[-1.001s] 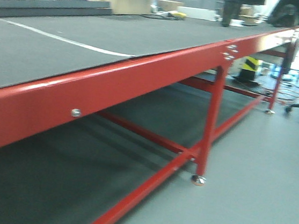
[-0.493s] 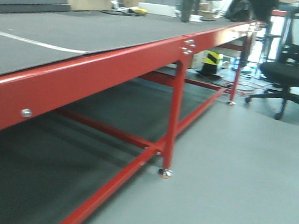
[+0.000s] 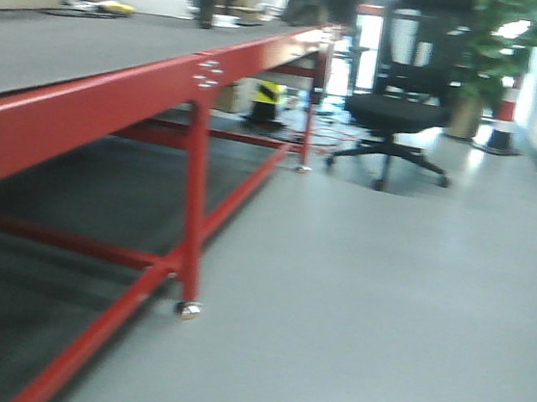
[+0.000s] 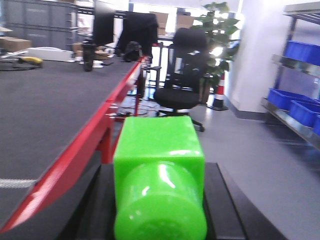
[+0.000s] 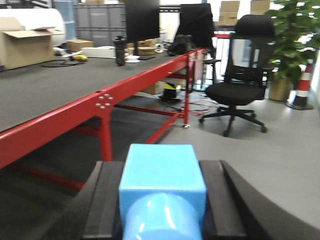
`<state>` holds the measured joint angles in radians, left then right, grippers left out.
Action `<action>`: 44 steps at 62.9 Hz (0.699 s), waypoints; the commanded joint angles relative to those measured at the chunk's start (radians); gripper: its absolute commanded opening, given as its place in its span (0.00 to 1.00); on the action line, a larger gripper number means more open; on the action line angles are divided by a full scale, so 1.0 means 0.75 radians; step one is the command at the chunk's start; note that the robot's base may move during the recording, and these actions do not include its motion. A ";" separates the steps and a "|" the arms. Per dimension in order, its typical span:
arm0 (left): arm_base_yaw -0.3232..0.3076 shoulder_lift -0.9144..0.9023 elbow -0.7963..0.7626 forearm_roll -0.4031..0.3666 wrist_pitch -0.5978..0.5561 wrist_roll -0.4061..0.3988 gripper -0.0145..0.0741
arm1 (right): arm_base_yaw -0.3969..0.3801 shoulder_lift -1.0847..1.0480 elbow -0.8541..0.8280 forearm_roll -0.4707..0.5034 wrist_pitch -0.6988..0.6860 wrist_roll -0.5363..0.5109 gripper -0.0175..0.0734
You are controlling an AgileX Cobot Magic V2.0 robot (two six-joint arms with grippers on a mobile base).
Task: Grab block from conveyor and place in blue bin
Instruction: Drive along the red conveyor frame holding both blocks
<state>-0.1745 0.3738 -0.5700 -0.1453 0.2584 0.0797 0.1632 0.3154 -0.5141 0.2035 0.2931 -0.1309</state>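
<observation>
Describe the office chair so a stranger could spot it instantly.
Follow the long red-framed conveyor toward its far end. On the grey floor beside it stands the office chair, on a spoked base. Unlike the leafy potted plant and red-and-white cone behind it, it is entirely black.

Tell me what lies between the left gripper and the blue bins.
Between left gripper, holding green block, and blue bins: bare grey floor, per the left wrist view.

All three views face along the conveyor (image 3: 85, 107) toward the chair (image 3: 400, 109).
</observation>
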 commanded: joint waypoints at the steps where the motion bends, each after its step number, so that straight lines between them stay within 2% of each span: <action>1: -0.008 -0.005 -0.003 -0.012 -0.020 -0.002 0.04 | 0.001 -0.003 0.001 -0.012 -0.016 -0.004 0.01; 44: -0.008 -0.005 -0.003 -0.012 -0.020 -0.002 0.04 | 0.001 -0.003 0.001 -0.012 -0.016 -0.004 0.01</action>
<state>-0.1745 0.3738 -0.5700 -0.1453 0.2584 0.0797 0.1632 0.3154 -0.5141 0.2016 0.2931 -0.1309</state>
